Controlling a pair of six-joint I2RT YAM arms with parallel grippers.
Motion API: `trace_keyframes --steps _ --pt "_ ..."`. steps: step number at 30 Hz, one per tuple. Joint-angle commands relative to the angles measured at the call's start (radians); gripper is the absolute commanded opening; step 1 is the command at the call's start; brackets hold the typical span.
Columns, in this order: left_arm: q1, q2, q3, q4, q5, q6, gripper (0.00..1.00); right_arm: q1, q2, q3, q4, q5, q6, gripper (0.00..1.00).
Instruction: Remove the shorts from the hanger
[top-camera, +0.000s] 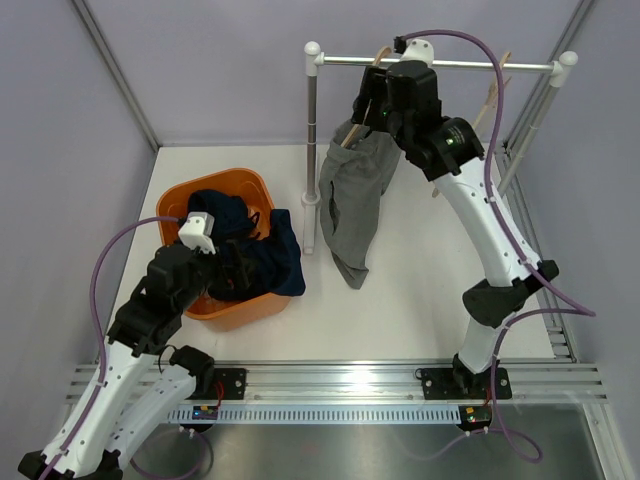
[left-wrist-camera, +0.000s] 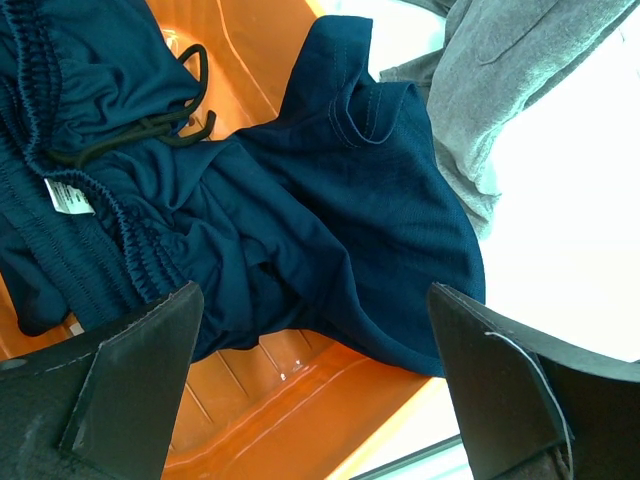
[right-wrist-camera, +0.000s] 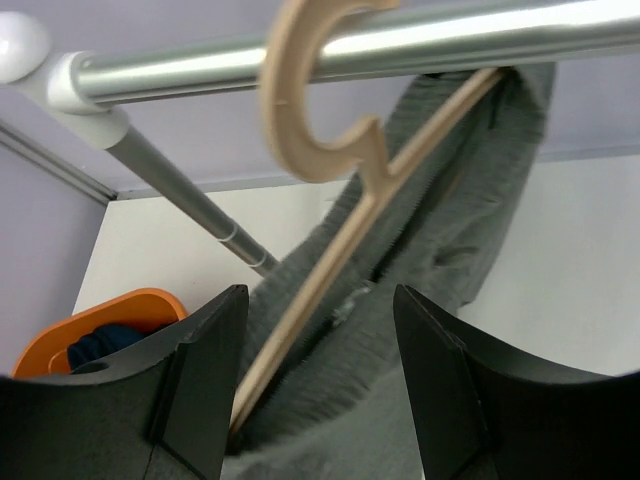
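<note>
**Two pairs of shorts: one in the tub, one on the hanger**

Across the white surface (top-camera: 420, 300) stood a clothes rack with a metal rail (top-camera: 460, 65) along its top. From that rail the grey shorts (top-camera: 350, 210) hung limp by the waistband on a wooden hanger (right-wrist-camera: 340, 230), draping down beside the rack's post. Nearby sat the orange tub (top-camera: 180, 195), holding the navy shorts (top-camera: 270, 255), with one leg spilling over the rim on the side toward the grey pair.

Up at the rail, the right gripper (right-wrist-camera: 320, 300) had its fingers parted, straddling the hanger's sloping arm and the grey waistband without clamping either. Over the tub, the left gripper (left-wrist-camera: 312, 295) hovered with its fingers spread wide above the navy cloth, grasping nothing.
</note>
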Motion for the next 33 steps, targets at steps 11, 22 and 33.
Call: trace_keyframes --steps 11,22,33 --pt "-0.006 0.004 -0.006 0.027 -0.008 -0.002 0.99 0.026 0.062 -0.038 0.182 0.266 -0.009 0.74" --pt "-0.006 0.005 -0.006 0.026 -0.011 -0.002 0.99 0.025 0.194 0.083 0.236 0.345 -0.066 0.75" --pt "-0.009 0.007 -0.006 0.027 -0.008 -0.002 0.99 -0.009 0.239 0.106 0.211 0.341 -0.049 0.70"
